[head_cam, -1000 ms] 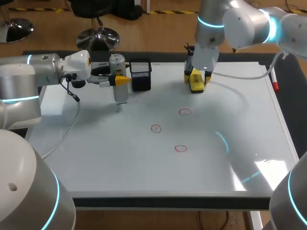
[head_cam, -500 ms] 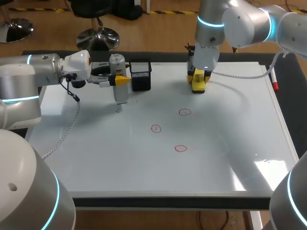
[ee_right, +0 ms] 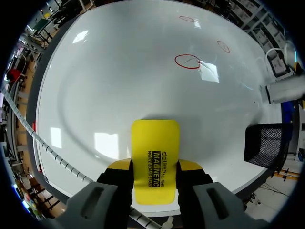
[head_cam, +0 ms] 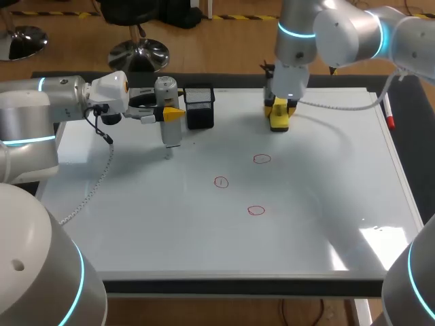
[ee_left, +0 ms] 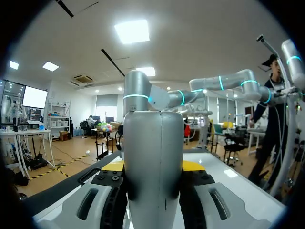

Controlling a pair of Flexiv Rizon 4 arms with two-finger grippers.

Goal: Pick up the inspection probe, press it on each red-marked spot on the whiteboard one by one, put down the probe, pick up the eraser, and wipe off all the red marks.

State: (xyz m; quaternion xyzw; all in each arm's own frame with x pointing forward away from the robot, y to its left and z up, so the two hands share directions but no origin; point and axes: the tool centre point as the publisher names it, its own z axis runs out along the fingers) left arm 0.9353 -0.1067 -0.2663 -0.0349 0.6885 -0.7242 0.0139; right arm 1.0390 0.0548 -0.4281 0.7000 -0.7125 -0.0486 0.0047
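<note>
Head view: your right end effector (head_cam: 279, 109) has only nudged over the last second. It stayed almost in place near the far edge of the whiteboard (head_cam: 326, 204), holding the eraser (head_cam: 279, 122). The left end effector (head_cam: 171, 115) hasn't moved. It holds the probe (head_cam: 166, 92) upright just beside the basket (head_cam: 199, 105), tip above the board. All three red marks (head_cam: 262, 159) are intact, well clear of both tools.

Left wrist view: the fingers are clamped on the probe (ee_left: 152, 152) from both sides, with the yellow tips just showing behind it. No board contact is visible from here.

Right wrist view: the fingers are closed on the eraser (ee_right: 155, 138), one on each long edge. The nearest mark (ee_right: 188, 61) is ahead of it and the other two are farther out. I can't tell whether the eraser is lifted or flat on the board.

My read: the eraser grasp looks settled and wiping hasn't started. The probe isn't put down yet, so the sequence is out of order. You'd want the probe parked before the sweep.
</note>
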